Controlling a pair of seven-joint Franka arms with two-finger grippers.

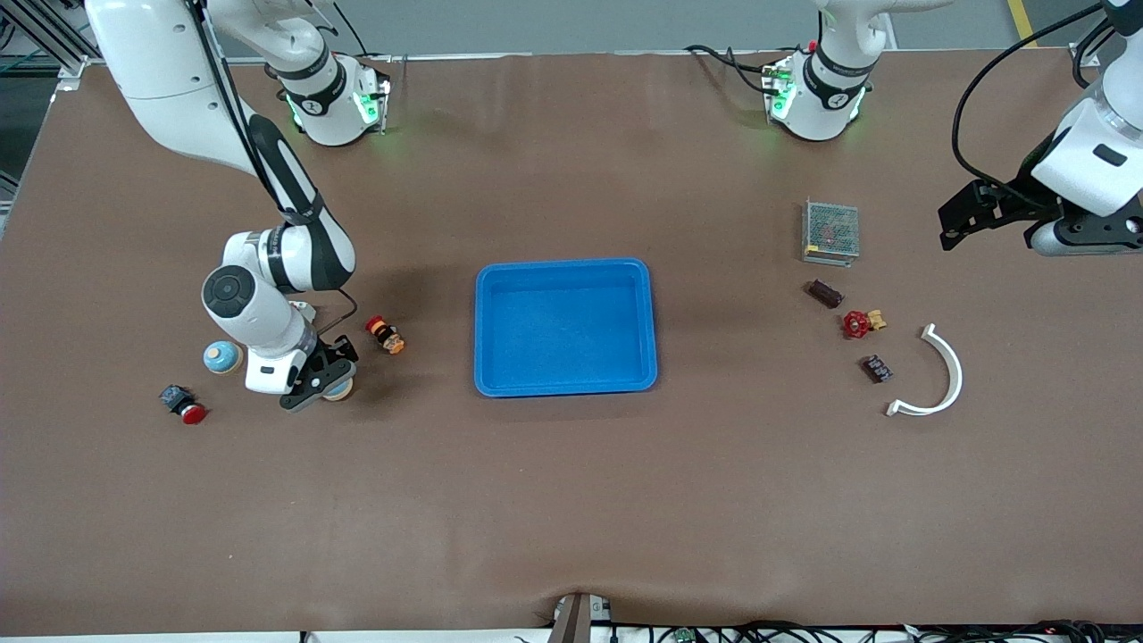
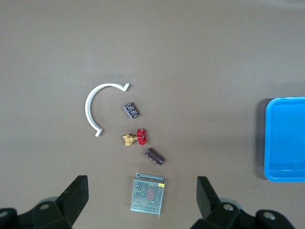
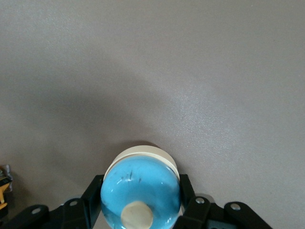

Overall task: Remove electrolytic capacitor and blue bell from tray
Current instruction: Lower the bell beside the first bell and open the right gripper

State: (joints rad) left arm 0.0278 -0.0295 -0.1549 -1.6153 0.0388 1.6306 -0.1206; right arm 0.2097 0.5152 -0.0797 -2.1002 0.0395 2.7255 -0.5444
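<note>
My right gripper is low at the table toward the right arm's end, shut on a blue-domed bell with a cream base. In the right wrist view the bell fills the gap, and the black fingers press its sides. A second blue bell sits beside it. A dark cylindrical capacitor lies toward the left arm's end; it also shows in the left wrist view. My left gripper hangs open and empty, high over that end, above a mesh box.
A blue tray sits mid-table. Near the capacitor lie the mesh box, a red valve, a small dark block and a white curved strip. Near the bells lie a red-capped button and a red-orange switch.
</note>
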